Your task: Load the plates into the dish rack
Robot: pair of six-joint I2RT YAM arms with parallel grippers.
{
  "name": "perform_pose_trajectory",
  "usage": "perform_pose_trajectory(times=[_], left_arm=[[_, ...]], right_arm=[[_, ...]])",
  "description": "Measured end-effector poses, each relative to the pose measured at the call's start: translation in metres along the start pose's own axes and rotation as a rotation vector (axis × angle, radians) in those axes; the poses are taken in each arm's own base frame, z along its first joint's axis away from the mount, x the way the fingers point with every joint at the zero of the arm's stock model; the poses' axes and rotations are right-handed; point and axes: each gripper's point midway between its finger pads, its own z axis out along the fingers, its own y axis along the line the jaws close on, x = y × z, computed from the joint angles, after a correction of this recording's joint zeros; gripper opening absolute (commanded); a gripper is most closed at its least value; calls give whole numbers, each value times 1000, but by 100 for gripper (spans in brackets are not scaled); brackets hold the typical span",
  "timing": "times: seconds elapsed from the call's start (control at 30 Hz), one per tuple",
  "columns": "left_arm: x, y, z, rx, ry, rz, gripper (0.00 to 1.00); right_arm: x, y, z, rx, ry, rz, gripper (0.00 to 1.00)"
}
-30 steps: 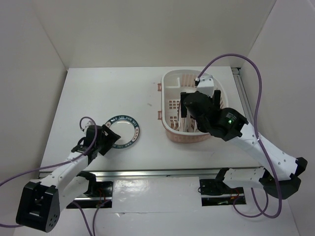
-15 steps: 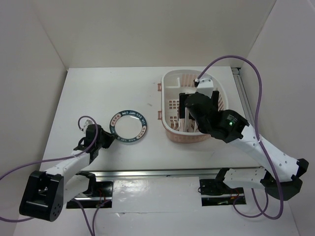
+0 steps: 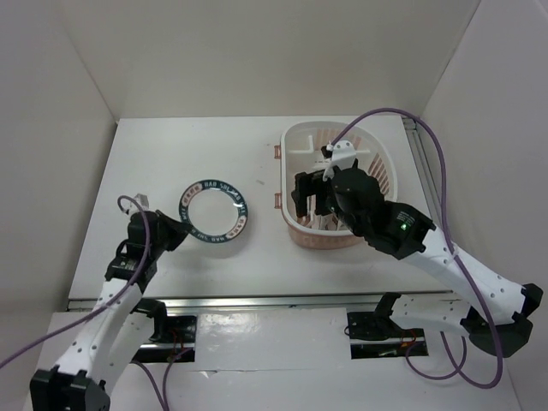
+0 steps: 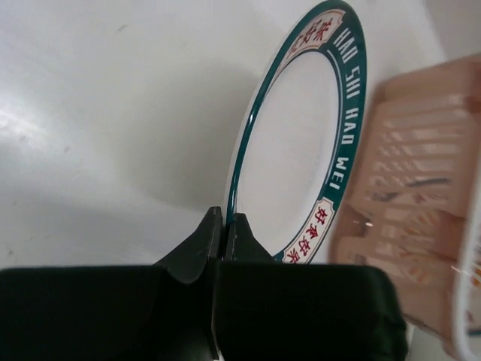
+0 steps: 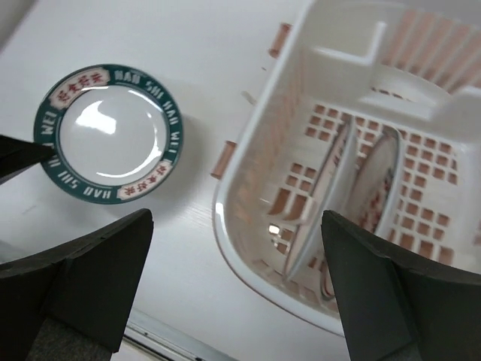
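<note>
My left gripper [image 3: 174, 229] is shut on the near rim of the plate with the dark lettered rim [image 3: 214, 211], left of the dish rack [image 3: 383, 167]. In the left wrist view the jaws [image 4: 225, 226] pinch the thin edge of this plate [image 4: 301, 150], which is tilted above its shadow, and the pink rack [image 4: 409, 173] lies beyond it. My right gripper [image 3: 310, 193] hangs open over the rack's near left part. Its wrist view shows the gripper [image 5: 237, 289] empty and two white plates [image 5: 331, 199] standing on edge inside the rack [image 5: 219, 211], with the held plate [image 5: 109, 131] at left.
White walls enclose the table on the left, back and right. A metal rail [image 3: 274, 300] runs along the near table edge in front of the arm bases. Purple cables [image 3: 402, 111] loop above the right arm and over the rack.
My left gripper has closed on the plate's near rim and raised it, shifting it slightly away from the near edge. The right gripper has drifted left over the rack, still open.
</note>
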Motion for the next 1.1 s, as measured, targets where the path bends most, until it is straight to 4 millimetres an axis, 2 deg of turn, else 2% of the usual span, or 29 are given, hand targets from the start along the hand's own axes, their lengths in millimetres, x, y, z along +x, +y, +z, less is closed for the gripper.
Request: perform_pose_trajectory(times=[0.17,0.3,0.4,0.57,0.63,0.67,0.7,0.77,0.8,0.87,0.97,1.0,1.03,1.07,1.1], left_arm=[[-42,-70,-61,246,-119,119,0],[-58,-108,-108,414,-179,192,0],[-60,-127,-128,497,-176,233,0],[-43,-139,-140,587,-91,257,0],[-37,-144,-144,625,-56,253,0],[-35,-148,-147,645,-48,251,0],[-34,-150,-149,664,-43,252,0],[-34,-150,-146,666,-44,246,0],[-33,-146,-141,651,-47,245,0],[-30,-143,-135,647,-35,235,0],[-30,-147,-135,677,-40,228,0],[-31,-151,-138,693,-45,228,5],[-33,-154,-140,709,-53,229,34],[-33,-155,-140,715,-58,231,34],[-34,-155,-137,707,-60,218,58]], right_arm=[[-20,35,11,-147,-50,-20,100],[-11,66,31,-263,-20,-71,100],[-1,82,45,-317,8,-104,100],[10,98,58,-374,43,-129,98],[10,103,58,-402,41,-135,85],[8,107,57,-422,34,-133,76],[6,110,57,-435,27,-130,51],[-1,115,54,-461,3,-108,36],[-8,116,51,-474,-14,-80,21],[-21,116,43,-505,-39,-31,4],[-33,119,28,-552,-68,-1,0],[-36,118,25,-555,-73,7,0],[-38,118,24,-560,-78,15,0],[-40,117,24,-563,-82,20,0],[-40,118,23,-570,-83,20,0]])
